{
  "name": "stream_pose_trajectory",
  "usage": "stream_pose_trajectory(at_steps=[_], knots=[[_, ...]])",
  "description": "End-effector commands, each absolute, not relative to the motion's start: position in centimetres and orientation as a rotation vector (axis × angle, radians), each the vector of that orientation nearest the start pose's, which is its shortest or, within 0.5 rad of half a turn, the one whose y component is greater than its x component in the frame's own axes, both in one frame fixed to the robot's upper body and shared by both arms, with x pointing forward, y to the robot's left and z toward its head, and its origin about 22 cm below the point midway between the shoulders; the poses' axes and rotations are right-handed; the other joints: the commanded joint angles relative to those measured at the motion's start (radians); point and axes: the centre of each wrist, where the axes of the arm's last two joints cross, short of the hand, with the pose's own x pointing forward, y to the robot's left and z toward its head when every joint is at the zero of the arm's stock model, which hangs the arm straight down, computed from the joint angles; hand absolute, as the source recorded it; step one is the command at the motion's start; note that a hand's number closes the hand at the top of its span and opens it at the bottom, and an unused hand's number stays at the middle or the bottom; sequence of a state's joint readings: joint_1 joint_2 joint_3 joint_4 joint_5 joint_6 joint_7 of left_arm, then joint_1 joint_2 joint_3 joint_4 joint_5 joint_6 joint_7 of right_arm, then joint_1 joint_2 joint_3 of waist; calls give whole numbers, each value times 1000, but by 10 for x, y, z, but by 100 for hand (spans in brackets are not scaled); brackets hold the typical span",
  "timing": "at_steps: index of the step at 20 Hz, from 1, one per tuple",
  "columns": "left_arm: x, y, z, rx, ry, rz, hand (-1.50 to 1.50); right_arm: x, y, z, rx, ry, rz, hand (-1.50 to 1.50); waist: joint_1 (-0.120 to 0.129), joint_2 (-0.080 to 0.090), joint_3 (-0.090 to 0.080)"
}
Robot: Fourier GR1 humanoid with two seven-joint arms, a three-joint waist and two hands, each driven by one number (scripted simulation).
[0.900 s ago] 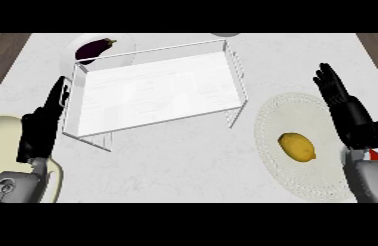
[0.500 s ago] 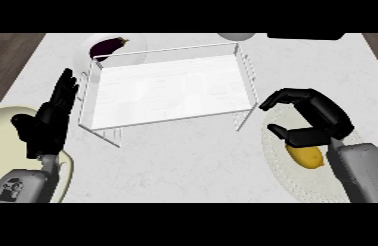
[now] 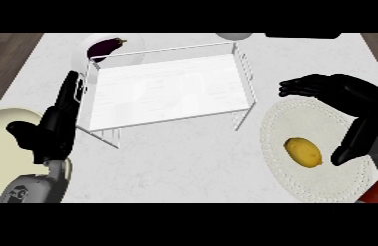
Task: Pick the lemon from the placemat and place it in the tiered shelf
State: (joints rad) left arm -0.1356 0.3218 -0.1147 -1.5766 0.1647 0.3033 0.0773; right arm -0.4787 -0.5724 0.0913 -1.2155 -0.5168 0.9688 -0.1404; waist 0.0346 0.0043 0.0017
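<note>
The right robot hand (image 3: 347, 92) hangs over the far right part of the round white placemat (image 3: 291, 117). It enters from the right edge of the head view. The fingers (image 3: 303, 85) reach toward the view's left above the placemat's far edge, and the thumb (image 3: 354, 137) points down toward the near side. Together they form a wide, arched opening that holds nothing.

The lemon (image 3: 303, 151) lies on the placemat, in its nearer half. It is just beside the tip of the thumb, but a sliver of mat shows between them. The fingers are well apart from the fruit.

The left robot hand (image 3: 55, 127) rests at the view's left edge, wide and flat, fingers pointing up and thumb out to the left. Its fingertips lie beside the left side of the tiered shelf (image 3: 170, 92).

This white wire-framed shelf stands on the pale marble bench (image 3: 184, 165) between the two hands, and its top tier is bare. Beyond its far left corner an eggplant (image 3: 103, 46) lies on a white plate (image 3: 134, 49). A pale yellow round thing (image 3: 11, 119) shows at the left edge, partly behind the left robot hand.
</note>
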Motion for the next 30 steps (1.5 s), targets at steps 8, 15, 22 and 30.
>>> stream_pose_trajectory(at_steps=[8,15,22,30], knots=[[267,267,54,235,-1606,33,0,319,-292,257,537,-1499,1742,-150,-25,-8,3],[257,267,51,241,-1613,53,0,263,-259,260,149,-1521,2004,-150,-30,-3,4],[261,261,50,226,-1613,36,0,241,-255,205,-30,-1490,2109,-150,-27,1,3],[258,285,58,247,-1610,52,0,250,-282,149,-367,-1377,2242,-150,-29,-2,-1]])
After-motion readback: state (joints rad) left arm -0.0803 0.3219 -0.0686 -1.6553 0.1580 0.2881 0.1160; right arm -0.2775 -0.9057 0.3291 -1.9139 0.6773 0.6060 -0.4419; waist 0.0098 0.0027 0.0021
